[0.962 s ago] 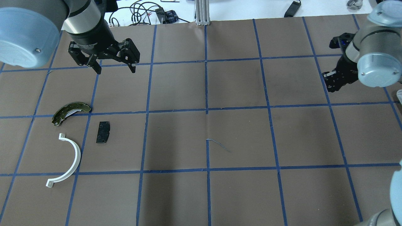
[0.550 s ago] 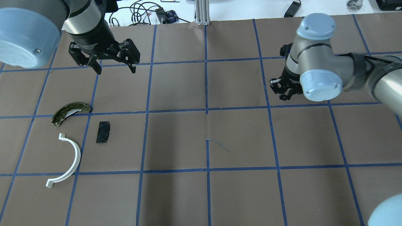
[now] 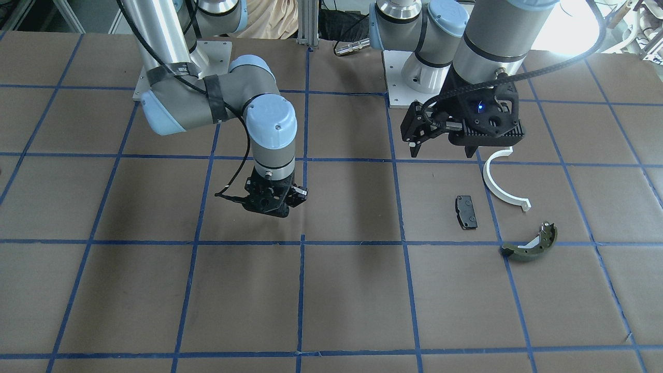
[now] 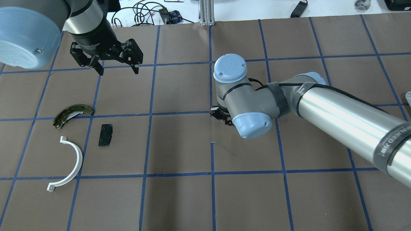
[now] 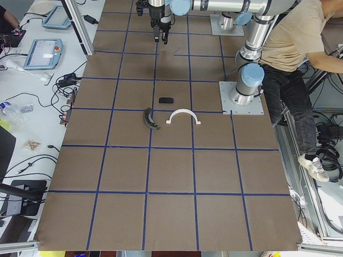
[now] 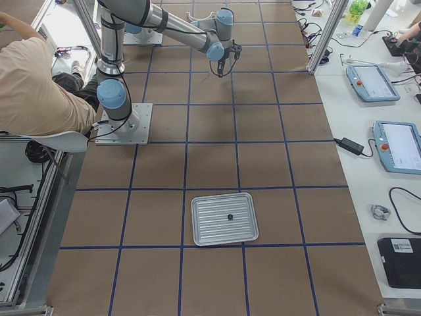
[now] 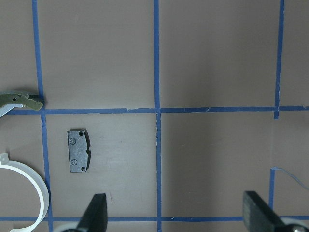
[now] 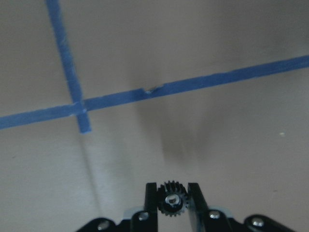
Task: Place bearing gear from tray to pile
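Teeth ring the small bearing gear (image 8: 169,203), which looks like stiff metal. I judge it light, hard and unlikely to deform, though apt to twist or slip if gripped on the tooth tips alone. A pinch straight across its rim, as now, seems the sound hold. The right gripper (image 8: 172,193) clamps it between both fingers, in the air over the middle of the table. That is well apart from the tray (image 6: 223,218) by the right edge and from the pile toward the left edge: black pad (image 4: 105,135), white half-ring (image 4: 78,158), olive shoe (image 4: 64,114). The left gripper (image 4: 118,70) hangs spread, high over the table's left part. A second ago the right arm was at the right edge; it has swept to the centre, while the left arm and pile are unmoved
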